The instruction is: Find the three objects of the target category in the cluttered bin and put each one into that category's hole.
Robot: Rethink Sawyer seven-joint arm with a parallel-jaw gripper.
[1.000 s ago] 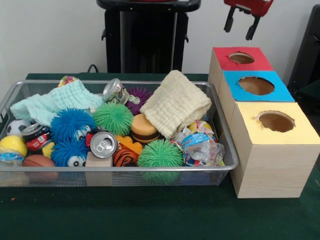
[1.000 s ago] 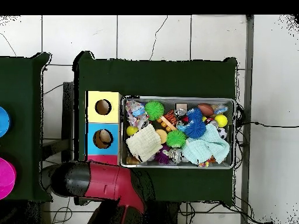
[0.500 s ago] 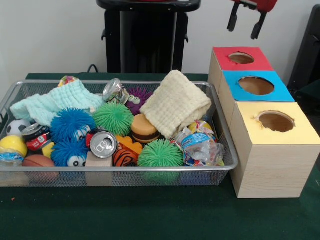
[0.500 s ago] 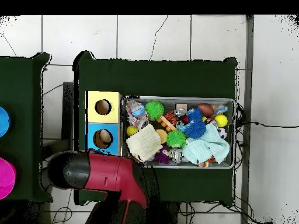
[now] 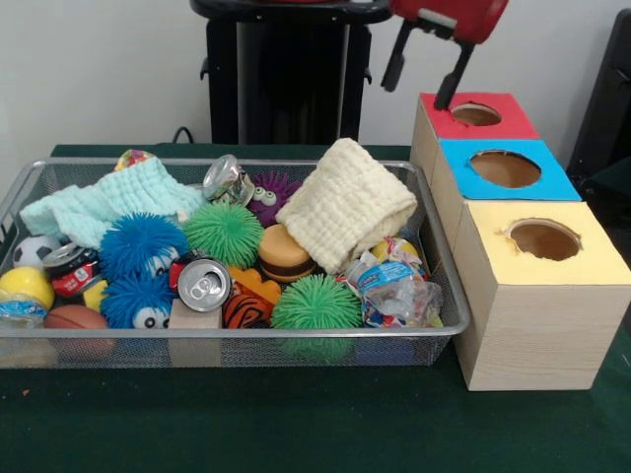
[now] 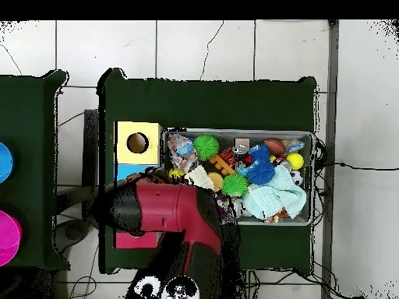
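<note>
The wire mesh bin (image 5: 296, 347) sits at the left of the table, full of toys; it also shows in the overhead view (image 6: 312, 179). An orange black-striped tiger (image 5: 243, 308) lies near the bin's front wall, half buried between a can and a green puff ball. I cannot make out the duck. The red-topped box's round hole (image 5: 476, 114) is at the far right. My gripper (image 5: 422, 79) hangs open and empty in the air, just left of the red-topped box and above the bin's far right corner. In the overhead view my arm (image 6: 171, 214) hides the gripper and most of the red top.
A blue-topped box (image 5: 506, 168) and a yellow-topped box (image 5: 543, 239) stand in a row in front of the red one. The bin holds a cream cloth (image 5: 345, 202), a mint cloth (image 5: 113, 202), green (image 5: 225, 233) and blue (image 5: 141, 244) puff balls and a can (image 5: 204, 284).
My gripper has moved left from above the red-topped box toward the bin's far right corner. In the overhead view the arm has swung over the boxes onto the bin's edge.
</note>
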